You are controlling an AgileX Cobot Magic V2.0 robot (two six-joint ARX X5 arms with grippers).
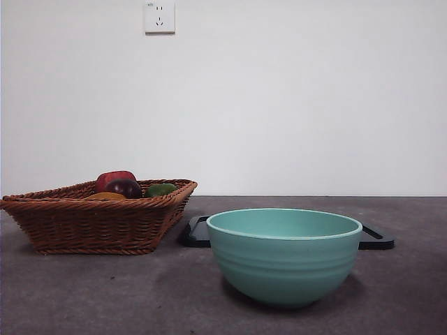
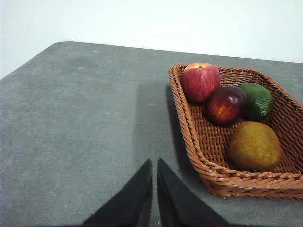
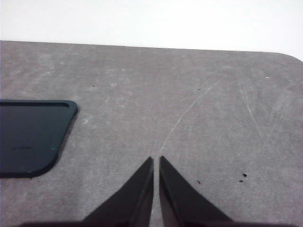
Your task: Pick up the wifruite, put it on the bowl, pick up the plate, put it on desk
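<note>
Left gripper (image 2: pixel 154 171): jaws together, empty, beside basket (image 2: pixel 199 156).
Risk: wifruite (image 2: pixel 254 146) probably crowded; jaws may nudge neighbouring plum (image 2: pixel 225 104).

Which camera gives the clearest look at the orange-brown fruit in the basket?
The left wrist view: the orange-brown fruit lies whole and unobstructed in the basket, beside the other fruit. The front view shows only a sliver of its top above the basket's rim. The right wrist view does not show it at all.
</note>
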